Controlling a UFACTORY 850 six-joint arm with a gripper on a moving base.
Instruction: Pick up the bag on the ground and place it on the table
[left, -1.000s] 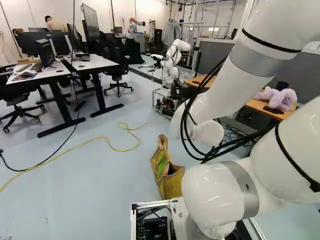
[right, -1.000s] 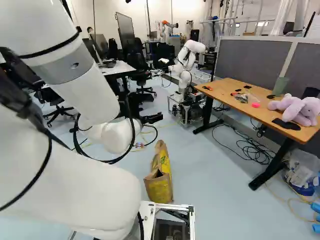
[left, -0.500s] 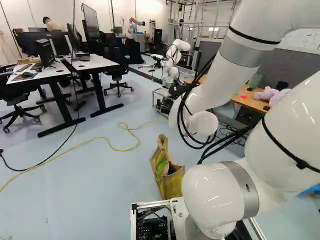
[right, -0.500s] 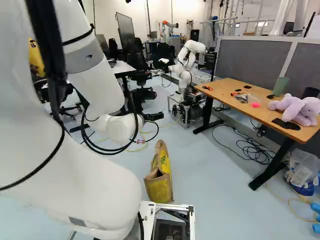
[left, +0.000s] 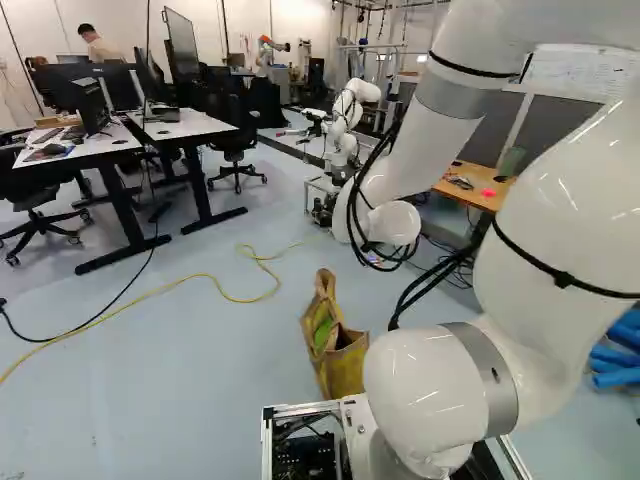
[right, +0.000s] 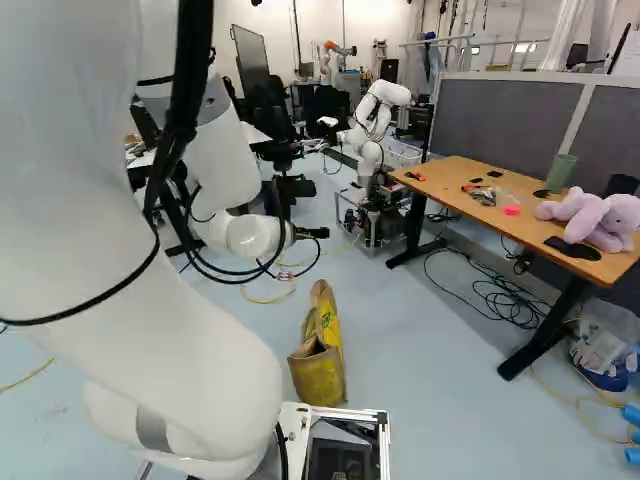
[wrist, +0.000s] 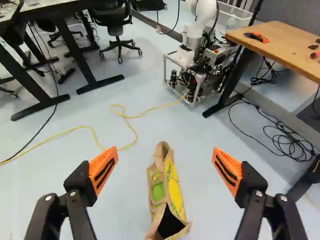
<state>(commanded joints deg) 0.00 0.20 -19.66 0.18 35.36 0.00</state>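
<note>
bag (right: 320, 355) of brown, yellow and green is resting on the pale floor (left: 170, 360), just ahead of the metal frame (right: 384, 430) at the foot of the arm (left: 445, 140), and is showing its open mouth toward the base. the white arm is arching forward over the floor, black cables looping from it, while the pincer (right: 312, 233) is poking out only in part beyond the wrist in the right base view. seen from the wrist, the pincer (wrist: 165, 152) is spreading its two fingers wide, the orange pads (wrist: 103, 171) standing well apart and gripping nothing; the bag is lying ahead and below, lined up with the gap, touching neither finger.

to the right of the bag in the right base view, a wooden counter (right: 500, 228) is holding a purple plush toy (right: 600, 218), a green cup (right: 560, 172), a small pink item (right: 511, 210) and a red-and-black tool (wrist: 256, 37). dark cords (right: 500, 295) are tangling on the floor by its legs. a yellow cord (left: 210, 279) is winding across the floor on the bag's other side, toward the white counter (left: 75, 150) carrying screens. beyond the bag, another robot (right: 372, 130) is standing near the wooden counter's far end.
</note>
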